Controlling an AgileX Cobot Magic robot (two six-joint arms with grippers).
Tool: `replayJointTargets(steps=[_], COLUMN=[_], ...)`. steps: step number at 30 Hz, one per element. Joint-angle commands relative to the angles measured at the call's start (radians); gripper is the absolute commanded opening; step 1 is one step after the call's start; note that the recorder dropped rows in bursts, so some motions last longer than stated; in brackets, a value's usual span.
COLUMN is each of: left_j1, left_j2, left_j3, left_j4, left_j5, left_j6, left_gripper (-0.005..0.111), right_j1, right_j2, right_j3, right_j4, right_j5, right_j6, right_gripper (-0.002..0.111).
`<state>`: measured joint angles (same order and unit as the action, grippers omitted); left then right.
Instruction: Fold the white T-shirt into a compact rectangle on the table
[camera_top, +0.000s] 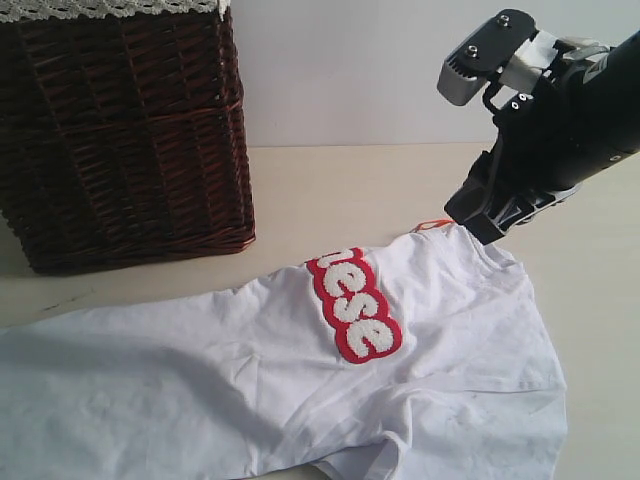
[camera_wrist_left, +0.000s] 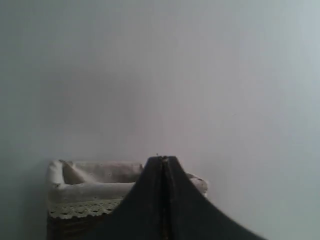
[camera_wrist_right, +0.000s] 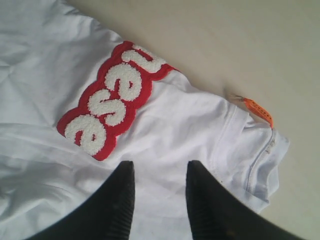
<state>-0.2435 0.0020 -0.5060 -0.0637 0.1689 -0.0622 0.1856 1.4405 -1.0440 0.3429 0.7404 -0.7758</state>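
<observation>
R gripper (camera_wrist_right: 157, 169), jaws spread, hangs over the white T-shirt (camera_wrist_right: 195, 130) nr its collar. L gripper (camera_wrist_left: 162, 161) is pressed together, empty, w/ the wicker basket (camera_wrist_left: 82, 192) beyond it.

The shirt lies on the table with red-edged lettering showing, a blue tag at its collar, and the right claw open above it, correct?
Not quite. The collar tag is orange, not blue; the right wrist view shows it. Otherwise yes: the white T-shirt lies on the table, red-edged lettering showing, right claw open above it.
</observation>
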Motion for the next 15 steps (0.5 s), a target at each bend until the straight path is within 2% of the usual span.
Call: replayJointTargets(steps=[1, 7, 15], left_j1=[0.099, 0.267, 0.283], left_j2=[-0.002, -0.002, -0.002], left_j3=[0.080, 0.221, 0.407], left_j4=[0.084, 0.025, 0.110], left_j5=[-0.056, -0.053, -0.108], left_j6=[-0.184, -0.209, -0.209], left_gripper=[0.000, 0.000, 0.000], right_j1=[0.000, 0.000, 0.000], right_j2=[-0.009, -0.009, -0.009], right_j3=[0.004, 0.004, 0.004], right_j4=[0.006, 0.006, 0.021], right_j5=[-0.011, -0.011, -0.011], right_j6=[-0.004, -0.004, -0.004], right_gripper=[0.035, 0.035, 0.035])
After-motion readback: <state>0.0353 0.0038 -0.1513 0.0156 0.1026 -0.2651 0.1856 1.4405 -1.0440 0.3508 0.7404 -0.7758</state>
